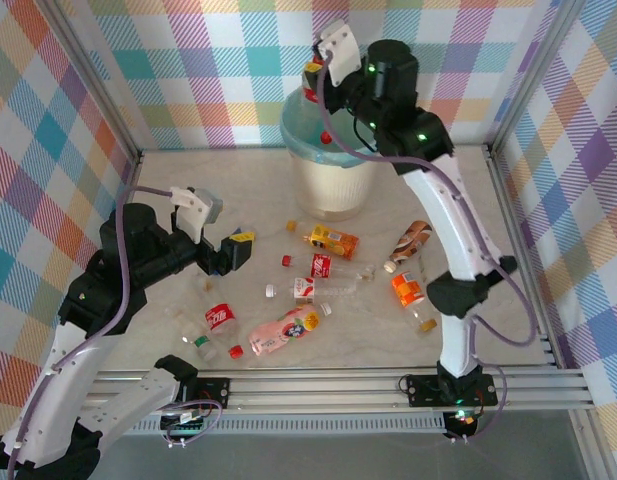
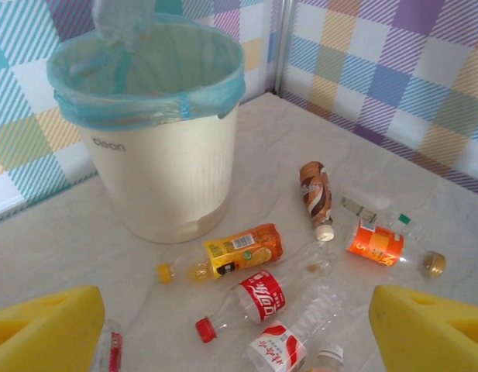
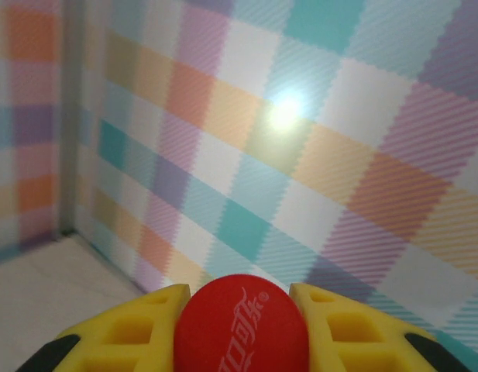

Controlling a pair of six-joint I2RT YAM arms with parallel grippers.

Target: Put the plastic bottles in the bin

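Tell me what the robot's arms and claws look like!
The left arm and right arm have white links, black joints and a purple cable looping alongside. Green lights glow on the right one. The left claw and right claw have blocky yellow fingers.

Left arm: rises from the near-left base, folds at the elbow, forearm about level and reaching right.
Left wrist: camera faces the far right corner.
Left gripper: held at mid height, jaws spread wide, nothing between them.
Left fingers: yellow pads at the lower corners of the wrist view.
Right arm: climbs steeply from the near-right base, bends at the elbow, stretches far and high.
Right wrist: raised at the far centre, turned left.
Right gripper: jaws clamped on a red cap.
Right fingers: yellow pads touching both sides of the cap.
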